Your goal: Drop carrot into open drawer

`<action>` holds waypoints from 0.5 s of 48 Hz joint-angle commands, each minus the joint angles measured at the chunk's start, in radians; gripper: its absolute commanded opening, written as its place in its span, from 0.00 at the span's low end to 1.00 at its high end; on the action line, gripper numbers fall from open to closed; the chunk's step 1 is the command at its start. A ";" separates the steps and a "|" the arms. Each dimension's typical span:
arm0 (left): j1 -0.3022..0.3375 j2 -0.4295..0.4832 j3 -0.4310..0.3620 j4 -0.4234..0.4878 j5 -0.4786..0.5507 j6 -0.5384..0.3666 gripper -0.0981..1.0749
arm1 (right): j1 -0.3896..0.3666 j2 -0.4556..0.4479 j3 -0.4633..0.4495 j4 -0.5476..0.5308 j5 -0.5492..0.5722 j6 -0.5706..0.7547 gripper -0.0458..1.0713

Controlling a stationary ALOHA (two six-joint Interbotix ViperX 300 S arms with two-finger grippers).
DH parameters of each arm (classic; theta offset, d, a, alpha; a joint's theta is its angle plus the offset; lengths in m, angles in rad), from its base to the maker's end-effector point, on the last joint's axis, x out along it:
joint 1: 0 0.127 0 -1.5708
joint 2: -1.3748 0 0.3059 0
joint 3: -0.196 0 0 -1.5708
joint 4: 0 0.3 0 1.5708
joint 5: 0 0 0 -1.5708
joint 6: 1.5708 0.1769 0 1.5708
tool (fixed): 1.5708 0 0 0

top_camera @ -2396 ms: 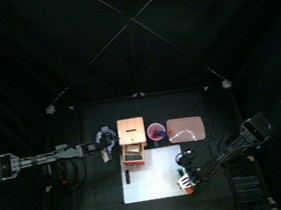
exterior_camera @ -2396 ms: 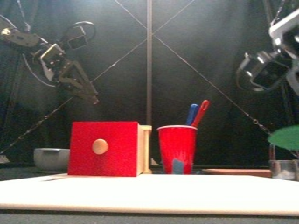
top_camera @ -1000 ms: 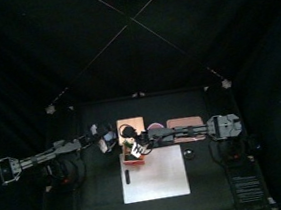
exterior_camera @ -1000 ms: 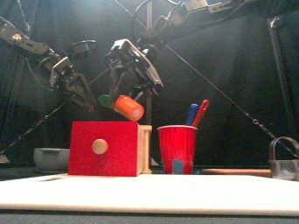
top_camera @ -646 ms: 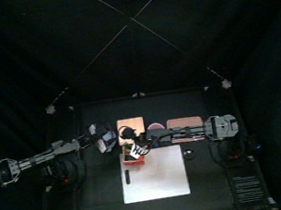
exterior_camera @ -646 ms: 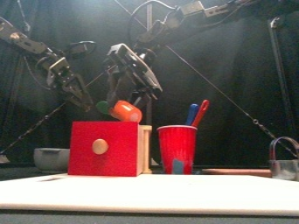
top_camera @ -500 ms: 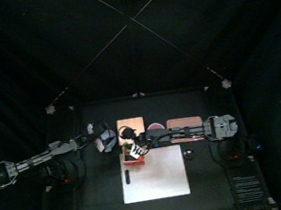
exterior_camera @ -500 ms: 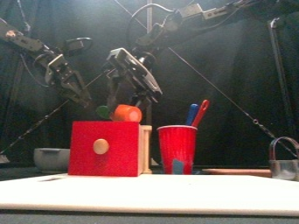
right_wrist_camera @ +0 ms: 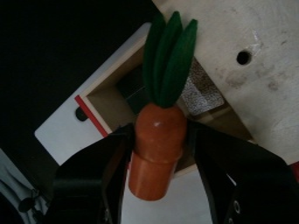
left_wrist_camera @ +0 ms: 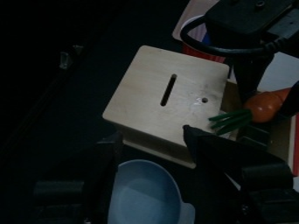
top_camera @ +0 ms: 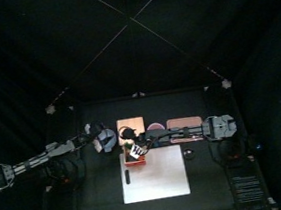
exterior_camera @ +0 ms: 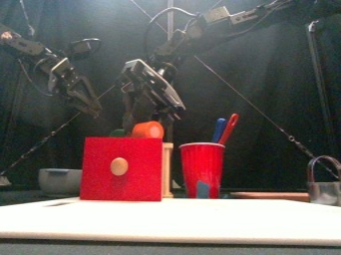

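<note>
Black curtains enclose a small black counter (top_camera: pixel 105 199), on which a white sheet (top_camera: pixel 155 175) is spread in front of a light tan box (left_wrist_camera: pixel 170 96). The box is taken here as the landmark. Its drawer (right_wrist_camera: pixel 111 109) is seen pulled out toward the front, its red face (exterior_camera: pixel 122 168) with a round pale knob showing in the front view. The carrot (right_wrist_camera: pixel 156 144), orange with green leaves, is clamped between the jaws of the right hand (right_wrist_camera: pixel 158 162) directly over the open drawer, its orange end just above the drawer's top edge in the front view (exterior_camera: pixel 147 129). The right arm is reached across from the right to the box. The left hand (exterior_camera: pixel 60 75) is held up and to the left of the box, apart from it; its jaws are apart. A red cup (exterior_camera: pixel 202 169) with blue and red utensil handles is set just right of the box, a pale bowl (exterior_camera: pixel 58 179) to the left of it, and a pink tray (top_camera: pixel 187 126) further right.
</note>
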 commanded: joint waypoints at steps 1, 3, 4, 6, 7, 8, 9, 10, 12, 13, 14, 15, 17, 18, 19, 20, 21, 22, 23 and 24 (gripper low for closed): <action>0.005 -0.002 -0.011 0.003 -0.003 -0.002 0.86 | -0.005 -0.023 -0.032 -0.002 -0.003 -0.003 0.80; 0.005 0.000 -0.011 0.003 -0.003 -0.002 0.86 | -0.003 -0.023 -0.034 -0.002 -0.003 -0.003 0.80; 0.005 0.000 -0.011 0.003 -0.003 -0.002 0.86 | -0.003 -0.023 -0.037 -0.002 -0.003 -0.003 0.80; 0.005 0.000 -0.011 0.003 -0.003 -0.002 0.86 | -0.005 -0.025 -0.041 -0.003 -0.003 -0.006 0.80; 0.005 -0.002 -0.011 0.003 -0.003 -0.002 0.86 | -0.005 -0.023 -0.043 -0.003 -0.003 -0.008 0.80; 0.005 0.000 -0.009 0.003 -0.002 -0.002 0.86 | -0.005 -0.023 -0.048 -0.005 -0.003 -0.006 0.80; 0.005 -0.002 -0.011 0.003 -0.003 -0.002 0.86 | -0.005 -0.023 -0.049 -0.006 -0.003 -0.006 0.80; 0.005 0.000 -0.009 0.003 -0.002 -0.002 0.86 | -0.005 -0.023 -0.052 -0.008 -0.002 -0.006 0.80; 0.005 -0.002 -0.009 0.003 -0.002 -0.002 0.86 | -0.005 -0.023 -0.055 -0.014 -0.003 -0.006 0.80; 0.005 0.000 -0.009 0.003 -0.002 -0.002 0.86 | -0.003 -0.023 -0.057 -0.015 -0.003 -0.006 0.80; 0.003 0.000 -0.009 0.003 0.000 -0.002 0.86 | -0.005 -0.023 -0.058 -0.018 -0.003 -0.005 0.80; 0.005 0.000 -0.009 0.003 0.002 0.000 0.86 | -0.003 -0.023 -0.060 -0.020 -0.002 -0.005 0.80; 0.005 -0.002 -0.009 0.003 0.003 -0.002 0.86 | -0.003 -0.023 -0.061 -0.021 0.000 -0.003 0.80; 0.005 -0.002 -0.009 0.003 0.003 0.000 0.86 | -0.005 -0.023 -0.061 -0.021 0.002 -0.003 0.80; 0.005 -0.002 -0.009 0.003 0.005 -0.002 0.86 | -0.005 -0.023 -0.061 -0.021 0.005 -0.003 0.80; 0.005 0.000 -0.011 0.003 0.005 -0.002 0.86 | -0.005 -0.023 -0.061 -0.021 0.006 -0.003 0.80; 0.005 -0.002 -0.011 0.003 0.006 -0.002 0.86 | -0.005 -0.023 -0.061 -0.023 0.008 -0.003 0.80; 0.005 0.000 -0.009 0.003 0.006 -0.002 0.86 | -0.005 -0.023 -0.063 -0.023 0.011 -0.003 0.80; 0.005 -0.002 -0.009 0.003 0.006 -0.002 0.86 | -0.005 -0.023 -0.064 -0.025 0.011 -0.003 0.80; 0.005 -0.002 -0.009 0.003 0.006 -0.002 0.86 | -0.005 -0.025 -0.064 -0.026 0.012 -0.003 0.80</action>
